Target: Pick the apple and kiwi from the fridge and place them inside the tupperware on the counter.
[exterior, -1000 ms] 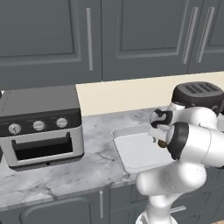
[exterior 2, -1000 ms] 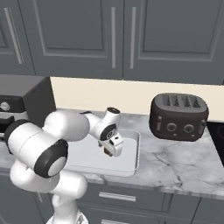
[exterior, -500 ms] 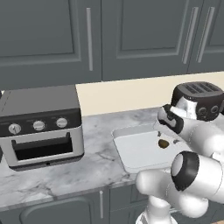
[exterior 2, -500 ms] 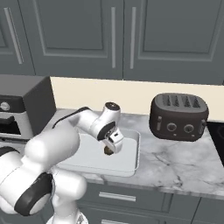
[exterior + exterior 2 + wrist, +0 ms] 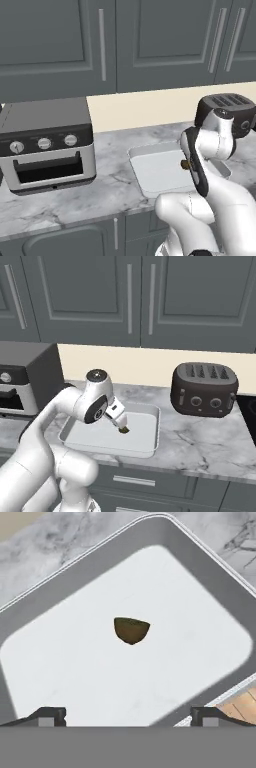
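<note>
The arm is hanging over the tupperware (image 5: 147, 445) on the counter (image 5: 210, 448), and its fingers (image 5: 129, 714) are standing wide apart with nothing between them. Just below them the kiwi (image 5: 131, 630), a small brown-green piece, is sitting near the middle of the white floor, well clear of every wall. From the right side the same kiwi (image 5: 123, 430) is showing just under the fingertips (image 5: 120, 423), and from the left it is peeking out beside the forearm as a small dark spot (image 5: 185, 164).

So the step in hand looks like letting go of the kiwi and getting clear. To do that well, I would say the hand should be lifting straight up, keeping its fingers spread until they are above the rim, so nothing nudges the fruit or drags the light container across the marble. Swinging sideways too early is the risk, since the near wall is lying close under the hand. The toaster (image 5: 204, 388) is standing to the right of the container and the toaster oven (image 5: 47, 142) well off to the left, so a straight rise should be meeting nothing.

I am not seeing an apple in the container, so that fetch appears still to come.
</note>
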Tool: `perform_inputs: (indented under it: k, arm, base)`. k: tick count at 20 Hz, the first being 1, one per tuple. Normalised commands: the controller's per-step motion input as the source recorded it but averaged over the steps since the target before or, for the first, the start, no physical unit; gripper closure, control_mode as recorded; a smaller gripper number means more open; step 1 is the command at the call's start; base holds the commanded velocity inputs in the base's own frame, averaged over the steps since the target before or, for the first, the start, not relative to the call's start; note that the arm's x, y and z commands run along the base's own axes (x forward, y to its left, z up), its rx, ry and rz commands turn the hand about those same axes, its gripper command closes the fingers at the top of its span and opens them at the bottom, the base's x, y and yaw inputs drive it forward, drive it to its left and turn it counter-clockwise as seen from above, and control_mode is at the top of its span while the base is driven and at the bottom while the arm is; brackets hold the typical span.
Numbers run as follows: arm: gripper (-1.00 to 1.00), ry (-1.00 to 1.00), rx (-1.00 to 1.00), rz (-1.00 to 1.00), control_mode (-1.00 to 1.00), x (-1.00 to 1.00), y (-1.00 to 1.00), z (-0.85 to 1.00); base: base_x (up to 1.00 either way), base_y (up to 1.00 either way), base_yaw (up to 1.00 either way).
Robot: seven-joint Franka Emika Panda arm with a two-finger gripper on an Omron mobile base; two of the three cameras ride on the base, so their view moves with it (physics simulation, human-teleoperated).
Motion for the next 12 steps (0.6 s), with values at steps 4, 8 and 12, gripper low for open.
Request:
perform_inputs:
  k: [4,8,12]
  arm:
    - [-1.0,0.0,-0.36,0.06,-1.0,-0.65,0.46,0.63]
    - [-1.0,0.0,-0.28,0.15,-1.0,-0.63,0.51,0.66]
    - [-1.0,0.0,-0.04,0.21,-1.0,-0.63,0.34,0.59]
  base:
    - [0.0,0.0,0.0]
    - [0.0,0.0,0.0]
    - [0.0,0.0,0.0]
